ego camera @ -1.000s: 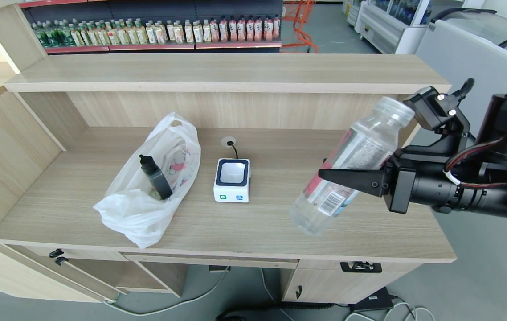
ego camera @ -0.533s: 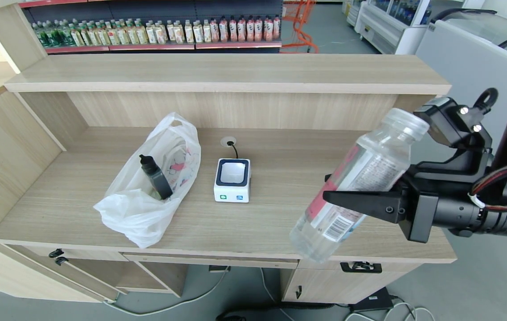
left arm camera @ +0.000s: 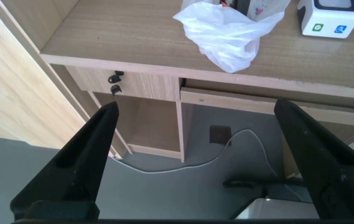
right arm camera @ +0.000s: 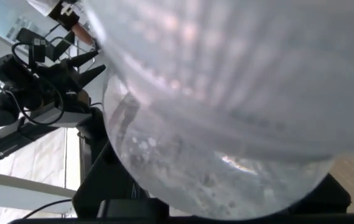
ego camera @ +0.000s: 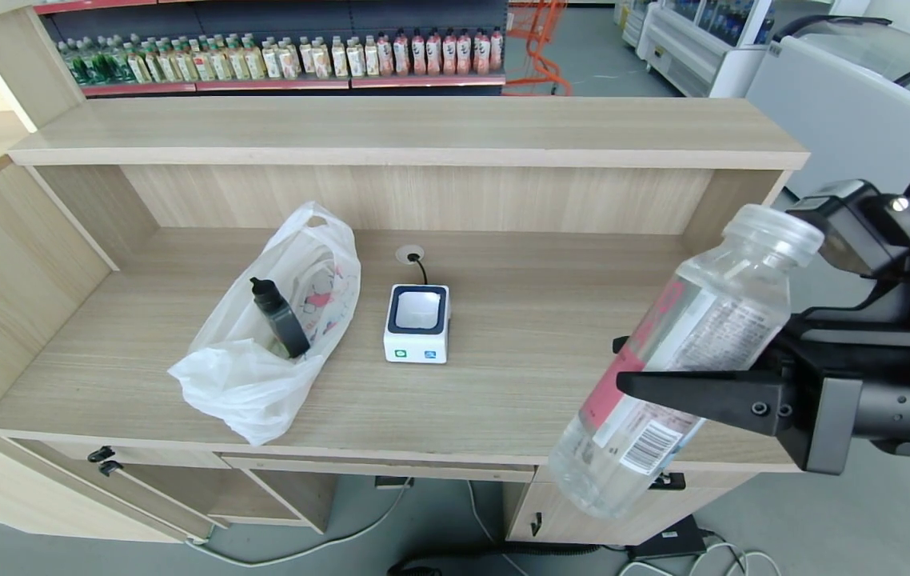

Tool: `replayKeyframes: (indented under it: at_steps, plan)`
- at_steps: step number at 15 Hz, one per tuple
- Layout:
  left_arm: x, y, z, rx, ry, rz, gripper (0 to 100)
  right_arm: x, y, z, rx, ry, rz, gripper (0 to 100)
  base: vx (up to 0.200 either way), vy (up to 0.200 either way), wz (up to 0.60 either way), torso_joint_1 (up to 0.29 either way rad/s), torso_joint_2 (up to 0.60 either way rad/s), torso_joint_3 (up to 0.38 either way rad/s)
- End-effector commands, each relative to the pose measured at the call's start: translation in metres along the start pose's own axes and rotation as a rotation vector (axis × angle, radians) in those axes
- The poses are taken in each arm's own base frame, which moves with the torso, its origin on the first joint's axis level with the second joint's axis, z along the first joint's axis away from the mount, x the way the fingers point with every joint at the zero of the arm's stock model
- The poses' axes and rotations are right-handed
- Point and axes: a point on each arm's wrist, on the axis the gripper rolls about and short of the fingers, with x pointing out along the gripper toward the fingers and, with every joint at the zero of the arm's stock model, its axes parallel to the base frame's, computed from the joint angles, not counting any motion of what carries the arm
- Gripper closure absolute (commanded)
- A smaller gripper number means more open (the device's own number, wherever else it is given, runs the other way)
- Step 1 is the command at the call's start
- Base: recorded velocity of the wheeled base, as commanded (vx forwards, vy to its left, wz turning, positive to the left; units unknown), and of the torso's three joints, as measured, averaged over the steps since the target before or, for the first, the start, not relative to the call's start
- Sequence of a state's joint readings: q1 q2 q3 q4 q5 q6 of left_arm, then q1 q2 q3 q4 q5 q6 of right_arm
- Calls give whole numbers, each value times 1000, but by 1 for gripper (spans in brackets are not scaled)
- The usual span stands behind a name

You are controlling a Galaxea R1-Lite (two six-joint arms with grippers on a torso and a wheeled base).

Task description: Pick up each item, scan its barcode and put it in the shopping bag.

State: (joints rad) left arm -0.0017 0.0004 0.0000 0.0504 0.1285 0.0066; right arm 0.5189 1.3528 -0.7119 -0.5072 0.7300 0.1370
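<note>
Scan step: our right gripper [ego camera: 623,364] clamps the bottle [ego camera: 695,344]; left gripper [left arm camera: 196,107] gapes wide. Next, the barcode [ego camera: 651,448], apparently upturned, must face the scanner [ego camera: 417,322].

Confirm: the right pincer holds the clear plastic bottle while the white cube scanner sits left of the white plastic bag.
No: the head view shows the white cube scanner right of the white plastic bag. The right pincer does hold the clear plastic bottle.

Illumination was bright, even and diffuse. The bench [ego camera: 519,304] showed only soft shadows beside the shopping bag [ego camera: 263,376]. My head view bowed straight edges near its borders. Close to my right wrist camera, the bottle [right arm camera: 239,93] was out of focus, streaked with glare.
</note>
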Motion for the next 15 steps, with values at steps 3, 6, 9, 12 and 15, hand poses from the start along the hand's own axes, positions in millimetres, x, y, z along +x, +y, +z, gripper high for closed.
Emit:
replayKeyframes:
  at_steps: [3,6,9,12,15]
  plan:
    - [0,0,0,0,0,1,0,3,8,9,-27,-20,35,100,0,0,0,0,0,0]
    - [0,0,0,1,0,1,0,7,8,10,-28,-20,24,100,0,0,0,0,0,0]
    - [0,0,0,1,0,1,0,9,7,8,-23,-17,2,100,0,0,0,0,0,0]
    - [0,0,0,1,0,1,0,7,7,11,-58,-28,-6,100,0,0,0,0,0,0]
    - [0,0,0,0,0,1,0,-19,-26,16,-447,-11,-283,100,0,0,0,0,0,0]
